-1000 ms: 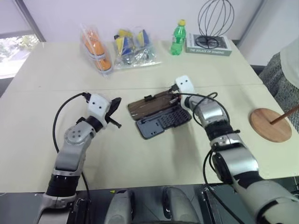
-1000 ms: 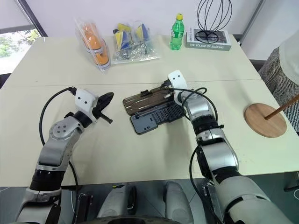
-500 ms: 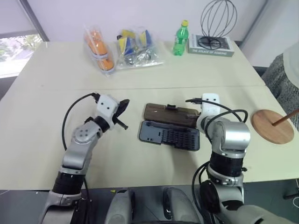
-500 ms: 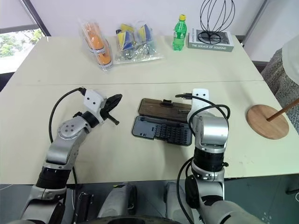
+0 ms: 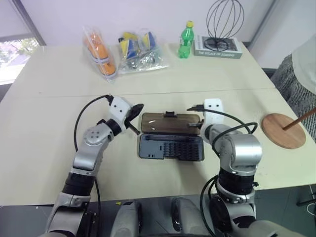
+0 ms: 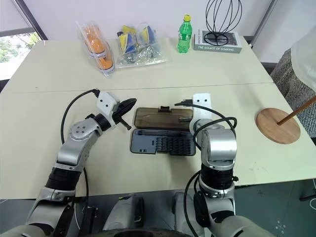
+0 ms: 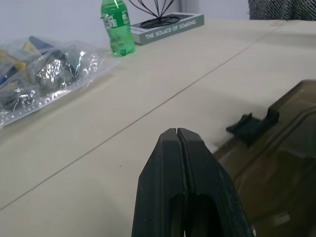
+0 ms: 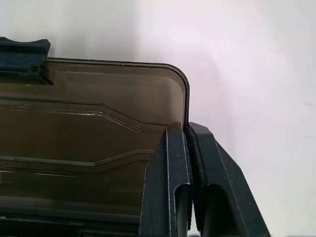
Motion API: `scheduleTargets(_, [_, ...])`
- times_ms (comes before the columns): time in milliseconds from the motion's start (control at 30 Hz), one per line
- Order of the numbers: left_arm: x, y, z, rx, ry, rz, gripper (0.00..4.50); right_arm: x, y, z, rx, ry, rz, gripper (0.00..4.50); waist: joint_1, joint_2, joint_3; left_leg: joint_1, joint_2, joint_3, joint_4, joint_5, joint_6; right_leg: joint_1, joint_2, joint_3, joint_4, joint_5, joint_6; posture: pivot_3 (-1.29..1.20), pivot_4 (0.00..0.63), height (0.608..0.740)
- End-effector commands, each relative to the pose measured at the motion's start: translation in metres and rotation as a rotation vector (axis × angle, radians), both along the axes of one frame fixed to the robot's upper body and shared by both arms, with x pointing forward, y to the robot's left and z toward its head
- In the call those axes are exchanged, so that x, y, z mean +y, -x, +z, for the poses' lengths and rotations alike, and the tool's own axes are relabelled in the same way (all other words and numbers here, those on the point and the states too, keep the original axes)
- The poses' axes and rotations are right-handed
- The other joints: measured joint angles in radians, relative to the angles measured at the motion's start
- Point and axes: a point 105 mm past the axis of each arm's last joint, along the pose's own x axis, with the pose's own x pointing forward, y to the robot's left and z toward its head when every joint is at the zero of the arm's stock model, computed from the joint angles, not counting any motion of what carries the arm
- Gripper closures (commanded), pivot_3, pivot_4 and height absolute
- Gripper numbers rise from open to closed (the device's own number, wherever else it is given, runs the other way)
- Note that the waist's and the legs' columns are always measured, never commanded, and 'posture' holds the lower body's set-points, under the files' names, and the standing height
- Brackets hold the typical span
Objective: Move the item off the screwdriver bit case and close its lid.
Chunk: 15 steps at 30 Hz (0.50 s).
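Since before: flat dark grey plastic bit case swung square. Right wrist view shows right gripper pinched together at smoky brown lid edge; left gripper likewise closed, empty.

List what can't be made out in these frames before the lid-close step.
- Wooden stand: rod's upper end cut off by the right edge of the eye views; only the base and lower rod show.
- Right gripper: shut at the lid corner in its wrist view; touching or not, unclear. In the eye views its fingers show at the lid's right end.
- Bits in the case: too small to identify.
- Left gripper: shut beside the lid; contact unclear.
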Motion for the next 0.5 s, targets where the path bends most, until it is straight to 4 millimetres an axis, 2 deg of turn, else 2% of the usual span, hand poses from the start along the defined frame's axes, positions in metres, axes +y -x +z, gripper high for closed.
scheduleTargets(33, [0.0047, 0.0039, 0.0125, -0.063, -0.003, 0.017, 4.50, 0.0138, -0.0009, 0.0022, 0.005, 0.003, 0.083, 4.45, 0.000, 0.000, 0.000, 0.000, 0.000, 0.000, 0.000, 0.000, 0.000, 0.000, 0.000, 0.000, 0.000, 0.000, 0.000, 0.00, 0.150, 0.740])
scheduleTargets(167, [0.0054, 0.0063, 0.0120, -0.064, -0.004, 0.025, 4.50, 0.0156, -0.0016, -0.0040, 0.036, 0.020, 0.103, 4.45, 0.001, 0.000, 0.000, 0.000, 0.000, 0.000, 0.000, 0.000, 0.000, 0.000, 0.000, 0.000, 0.000, 0.000, 0.000, 0.00, 0.150, 0.740])
scheduleTargets(500, [0.0073, 0.0085, 0.0117, -0.063, -0.001, 0.041, 4.50, 0.0096, -0.0039, -0.0029, 0.036, 0.036, 0.082, 4.45, 0.002, 0.000, 0.000, 0.000, 0.000, 0.000, 0.000, 0.000, 0.000, 0.000, 0.000, 0.000, 0.000, 0.000, 0.000, 0.00, 0.150, 0.740])
